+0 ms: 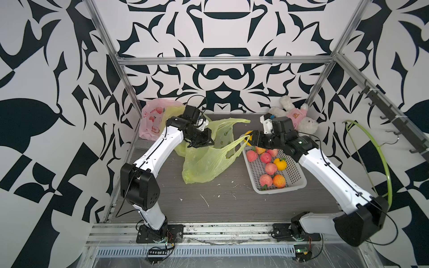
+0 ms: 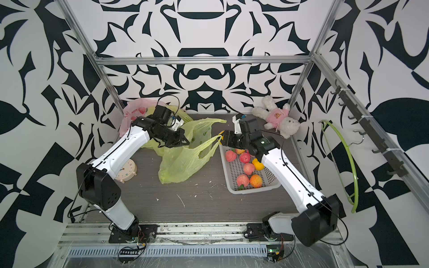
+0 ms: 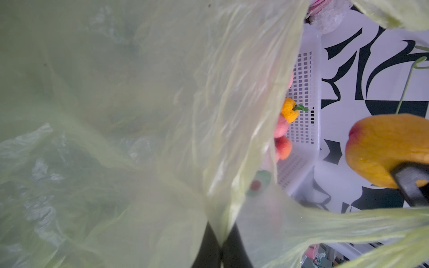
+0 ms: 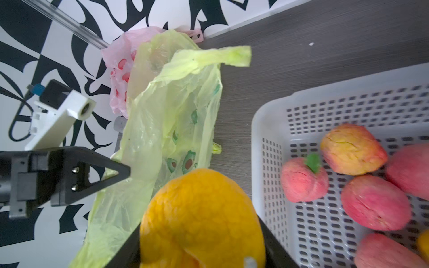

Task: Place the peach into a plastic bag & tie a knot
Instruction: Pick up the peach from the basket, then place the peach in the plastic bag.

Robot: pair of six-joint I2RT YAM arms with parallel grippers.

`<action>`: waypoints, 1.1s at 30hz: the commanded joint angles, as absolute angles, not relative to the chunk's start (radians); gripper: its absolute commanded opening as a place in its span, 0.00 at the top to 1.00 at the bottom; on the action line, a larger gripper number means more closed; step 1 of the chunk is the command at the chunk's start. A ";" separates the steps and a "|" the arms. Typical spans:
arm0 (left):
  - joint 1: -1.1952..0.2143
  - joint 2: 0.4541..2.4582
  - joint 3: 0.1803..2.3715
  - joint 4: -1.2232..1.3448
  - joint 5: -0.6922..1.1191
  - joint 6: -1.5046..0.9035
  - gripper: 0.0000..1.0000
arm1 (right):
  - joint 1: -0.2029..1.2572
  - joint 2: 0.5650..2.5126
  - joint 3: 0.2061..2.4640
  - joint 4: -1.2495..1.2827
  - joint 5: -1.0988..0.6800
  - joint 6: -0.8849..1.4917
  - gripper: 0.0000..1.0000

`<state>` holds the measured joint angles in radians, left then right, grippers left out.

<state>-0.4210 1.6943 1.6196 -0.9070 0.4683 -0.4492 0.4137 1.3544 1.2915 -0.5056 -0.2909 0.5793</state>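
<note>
Left fingers (image 3: 209,250): closed flat on a fold of the green plastic bag (image 1: 204,164), with the film pinched between them in the left wrist view. The bag hangs down from these fingers, and its lower end sags onto the counter (image 1: 232,204). One bag handle sticks out loose beyond the left fingers. The other handle is drawn out thin toward the right fingers (image 4: 276,250).

Right fingers: clamped on an orange-yellow peach (image 4: 202,218), one finger on each side of it, holding it off the counter. In both top views only a sliver of the peach (image 2: 221,133) shows past the fingertips. The stretched handle reaches right up to that sliver; cannot tell whether it is touching or snagged.

The peach sits between the two sets of fingers, near the bag's mouth and outside the bag.

White perforated basket (image 1: 278,191): under and behind the right fingers, holding several pink peaches (image 1: 265,157) and a small yellow fruit (image 1: 280,164).

Pink printed bag (image 1: 152,118): slumped behind the left fingers against the wall.
</note>
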 commanded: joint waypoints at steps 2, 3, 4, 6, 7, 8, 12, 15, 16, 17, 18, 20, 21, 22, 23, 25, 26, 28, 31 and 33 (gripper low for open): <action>-0.420 1.655 1.594 -0.870 0.509 -0.465 1.00 | 0.449 1.464 1.406 -0.435 -0.368 0.613 0.59; -0.420 1.654 1.592 -0.866 0.511 -0.466 1.00 | 0.456 1.492 1.427 -0.437 -0.372 0.615 0.59; -0.420 1.654 1.589 -0.861 0.516 -0.468 1.00 | 0.463 1.521 1.444 -0.436 -0.377 0.622 0.59; -0.420 1.649 1.581 -0.844 0.525 -0.477 1.00 | 0.480 1.571 1.467 -0.418 -0.402 0.641 0.59; -0.420 1.649 1.576 -0.834 0.531 -0.481 1.00 | 0.492 1.594 1.480 -0.408 -0.412 0.645 0.59; -0.420 1.649 1.573 -0.827 0.536 -0.484 1.00 | 0.506 1.615 1.495 -0.408 -0.412 0.645 0.59; -0.420 1.642 1.566 -0.819 0.539 -0.495 1.00 | 0.541 1.675 1.557 -0.430 -0.414 0.649 0.52; -0.419 1.638 1.551 -0.772 0.549 -0.512 1.00 | 0.551 1.693 1.585 -0.483 -0.397 0.634 0.32; -0.420 1.635 1.544 -0.757 0.551 -0.520 1.00 | 0.550 1.687 1.581 -0.485 -0.392 0.628 0.28; -0.420 1.634 1.538 -0.745 0.555 -0.526 1.00 | 0.549 1.675 1.576 -0.486 -0.387 0.625 0.26; -0.419 1.635 1.536 -0.738 0.559 -0.529 1.00 | 0.549 1.663 1.570 -0.490 -0.388 0.619 0.21; -0.420 1.637 1.529 -0.728 0.564 -0.534 1.00 | 0.544 1.624 1.549 -0.497 -0.375 0.603 0.14; -0.420 1.638 1.527 -0.722 0.565 -0.536 1.00 | 0.538 1.608 1.540 -0.500 -0.369 0.596 0.09; -0.420 1.642 1.524 -0.718 0.567 -0.539 1.00 | 0.534 1.589 1.537 -0.516 -0.361 0.588 0.08; -0.420 1.644 1.522 -0.714 0.568 -0.539 1.00 | 0.529 1.571 1.534 -0.531 -0.351 0.576 0.07; -0.419 1.649 1.520 -0.710 0.567 -0.540 1.00 | 0.509 1.528 1.520 -0.573 -0.315 0.560 0.07; -0.420 1.650 1.521 -0.709 0.566 -0.541 1.00 | 0.486 1.493 1.492 -0.585 -0.299 0.558 0.10; -0.420 1.655 1.519 -0.707 0.560 -0.540 1.00 | 0.412 1.416 1.406 -0.598 -0.297 0.566 0.14; -0.420 1.663 1.517 -0.707 0.557 -0.537 1.00 | 0.284 1.295 1.251 -0.616 -0.321 0.569 0.18; -0.420 1.667 1.517 -0.707 0.558 -0.537 1.00 | 0.221 1.243 1.169 -0.626 -0.334 0.558 0.18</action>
